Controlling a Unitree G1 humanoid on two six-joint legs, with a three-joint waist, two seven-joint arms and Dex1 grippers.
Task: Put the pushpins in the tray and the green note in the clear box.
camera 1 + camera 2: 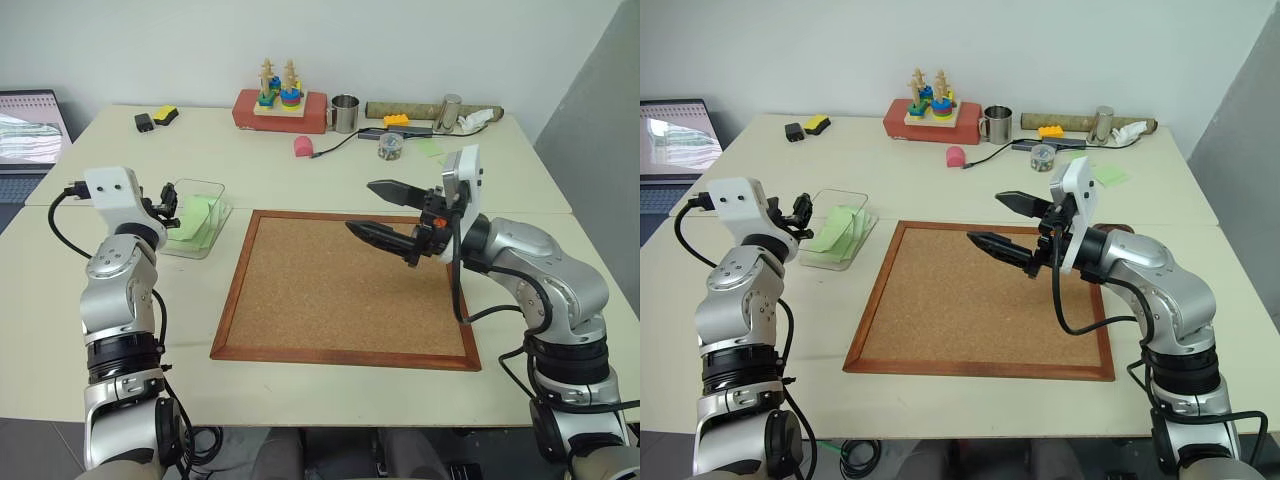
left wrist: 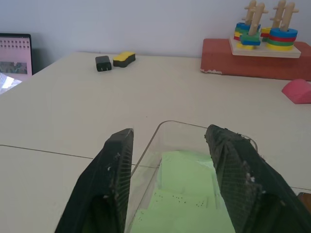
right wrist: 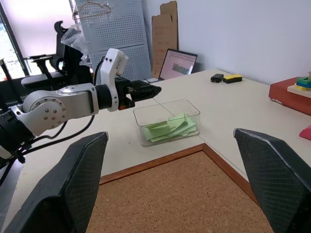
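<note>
Several green notes (image 3: 170, 127) heaped in clear box (image 3: 187, 108), task note indistinguishable, left claw (image 2: 170, 182) overlaps.

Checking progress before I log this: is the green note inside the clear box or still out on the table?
Inside. Light green paper lies within the clear box, with the left claw open above it, holding nothing.
</note>
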